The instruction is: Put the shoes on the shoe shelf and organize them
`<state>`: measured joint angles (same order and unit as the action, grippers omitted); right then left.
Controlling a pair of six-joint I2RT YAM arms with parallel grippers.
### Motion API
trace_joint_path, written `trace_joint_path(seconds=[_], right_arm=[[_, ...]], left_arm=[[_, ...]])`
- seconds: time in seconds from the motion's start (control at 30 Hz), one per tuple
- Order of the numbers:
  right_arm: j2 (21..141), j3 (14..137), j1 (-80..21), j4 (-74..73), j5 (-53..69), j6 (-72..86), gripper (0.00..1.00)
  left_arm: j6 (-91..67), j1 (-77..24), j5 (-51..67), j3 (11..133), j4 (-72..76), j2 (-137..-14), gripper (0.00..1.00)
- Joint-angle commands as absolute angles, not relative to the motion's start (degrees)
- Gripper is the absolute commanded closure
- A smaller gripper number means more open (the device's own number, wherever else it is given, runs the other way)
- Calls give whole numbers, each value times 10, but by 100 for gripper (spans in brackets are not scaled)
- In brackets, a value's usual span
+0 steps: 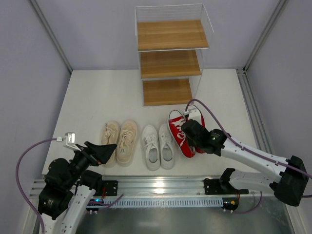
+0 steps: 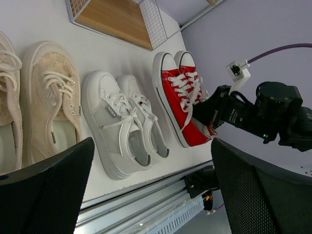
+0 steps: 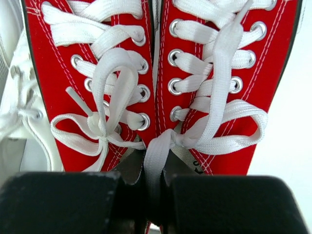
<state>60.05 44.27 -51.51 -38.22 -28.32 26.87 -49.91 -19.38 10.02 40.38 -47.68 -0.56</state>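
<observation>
Three pairs of shoes are in a row: beige and white on the white table, red held just above it. My right gripper (image 1: 193,131) is shut on the red pair at the heel openings. In the right wrist view its jaws (image 3: 155,178) pinch the two inner collars together with a white lace (image 3: 156,151) caught between them. The shoe shelf (image 1: 170,63) stands at the back with bare wooden boards. My left gripper (image 1: 108,148) hovers open near the beige pair, its fingers (image 2: 48,185) wide apart with nothing between them.
The left wrist view shows the beige shoe (image 2: 48,102), the white pair (image 2: 122,126) and the red pair (image 2: 178,97) beside the shelf's lowest board (image 2: 112,17). A metal rail (image 1: 161,187) runs along the near table edge. Grey walls close in both sides.
</observation>
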Motion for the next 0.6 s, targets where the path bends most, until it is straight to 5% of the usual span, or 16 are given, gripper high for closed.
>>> trace_joint_path(seconds=[0.0, 0.57], right_arm=[[635, 525, -477, -226, -292, 196, 96], [893, 676, -371, -30, -166, 151, 96]], left_arm=[[-483, -193, 93, 424, -477, 7, 0], [-472, -193, 81, 468, -502, 5, 0]])
